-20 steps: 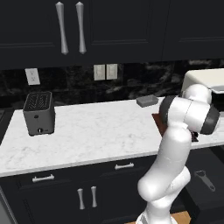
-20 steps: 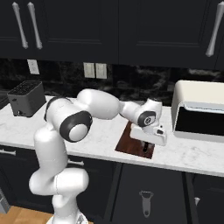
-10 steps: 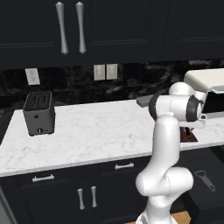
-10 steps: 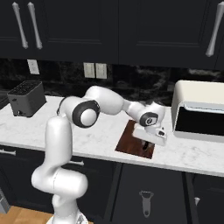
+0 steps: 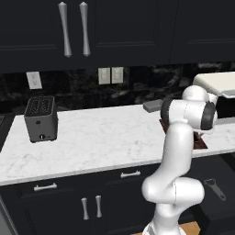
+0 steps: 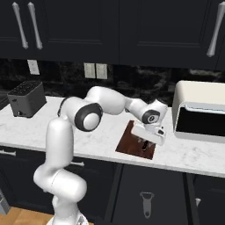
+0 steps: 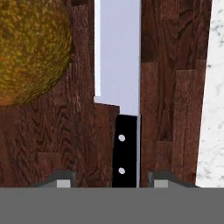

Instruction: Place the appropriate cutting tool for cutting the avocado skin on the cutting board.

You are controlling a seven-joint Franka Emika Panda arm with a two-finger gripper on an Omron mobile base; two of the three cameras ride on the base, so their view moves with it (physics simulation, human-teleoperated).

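Dark wooden cutting board (image 7: 170,109) under knife (image 7: 120,87), avocado (image 7: 30,48) just beside, hand (image 7: 109,179) fingers apart, microwave (image 6: 200,110) near

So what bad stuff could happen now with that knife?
The knife lies on the cutting board right beside the avocado, so a nudge might roll the fruit. The gripper straddles the handle with its fingers apart; lifting crookedly could drag the knife toward the board's edge by the marble counter.

Over the last second the arm's elbow swings upright above its base, while the tool (image 6: 146,143) stays low over the cutting board (image 6: 129,143).
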